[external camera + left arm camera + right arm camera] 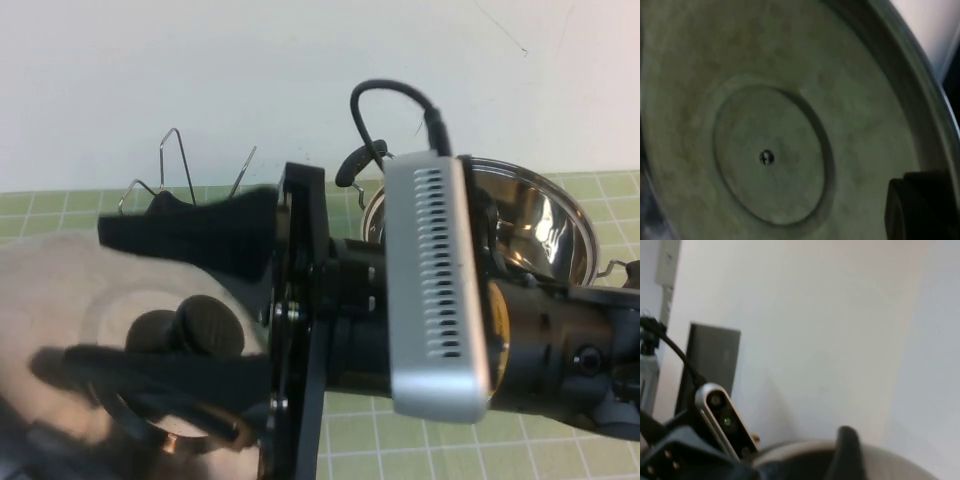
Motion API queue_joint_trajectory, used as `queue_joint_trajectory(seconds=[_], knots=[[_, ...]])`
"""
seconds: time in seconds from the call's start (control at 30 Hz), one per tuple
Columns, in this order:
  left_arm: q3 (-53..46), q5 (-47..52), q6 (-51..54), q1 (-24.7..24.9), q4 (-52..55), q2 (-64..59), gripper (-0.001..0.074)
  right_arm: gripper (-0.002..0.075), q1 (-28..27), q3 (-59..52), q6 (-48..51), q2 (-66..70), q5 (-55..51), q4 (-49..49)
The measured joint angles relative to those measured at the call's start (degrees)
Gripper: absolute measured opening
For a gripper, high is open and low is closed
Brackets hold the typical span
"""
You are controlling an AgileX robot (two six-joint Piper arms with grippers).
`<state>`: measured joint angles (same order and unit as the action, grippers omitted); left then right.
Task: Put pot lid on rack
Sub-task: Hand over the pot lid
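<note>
Right gripper (190,290) reaches leftward across frame centre, fingers open at pot lid (70,300) knob, lid raised lower left; left gripper unseen.

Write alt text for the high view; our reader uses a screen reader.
The right claw, reaching across from the right, is open at the black knob of the pot lid at lower left. Behind are the rack wires and the steel pot.

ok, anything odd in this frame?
Yes: the lid is raised and tilted, knob toward the high camera, not on the rack behind. Right gripper is at the knob; left gripper is at its underside.
</note>
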<state>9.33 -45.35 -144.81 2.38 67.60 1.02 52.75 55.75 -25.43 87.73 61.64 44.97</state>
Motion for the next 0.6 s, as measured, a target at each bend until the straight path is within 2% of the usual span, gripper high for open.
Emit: queue_joint_trajectory(seconds=[0.07,0.13,0.23,0.33,0.4,0.47,0.6], knots=[[2.29,1.59,-0.08,0.0,4.72,0.0,0.0026,0.0549,0.1,0.84,0.13,-0.11,1.36,-0.11],[5.43,3.28,-1.13,0.0,8.94,-0.12,0.0025,0.0604,0.1,2.1,0.5,-0.23,1.71,-0.11],[9.68,4.06,-3.21,0.0,15.9,-1.9,0.0025,0.0622,0.1,4.32,1.05,-1.26,1.71,0.49],[13.54,2.8,-4.2,0.0,22.41,-6.46,0.0025,0.0597,0.1,6.37,1.41,-3.6,1.11,2.0],[16.62,1.75,-4.32,0.0,27.64,-10.49,0.0025,0.0549,0.1,7.36,2.22,-5.78,-0.67,3.65],[19.92,0.67,-3.63,0.0,31.8,-14.63,0.0024,0.0461,0.1,7.73,2.9,-8.49,-4.39,5.85],[25.35,0.14,1.83,0.0,34.17,-24.82,0.0024,0.016,0.1,7.82,3.08,-16.16,-18.23,14.65]])
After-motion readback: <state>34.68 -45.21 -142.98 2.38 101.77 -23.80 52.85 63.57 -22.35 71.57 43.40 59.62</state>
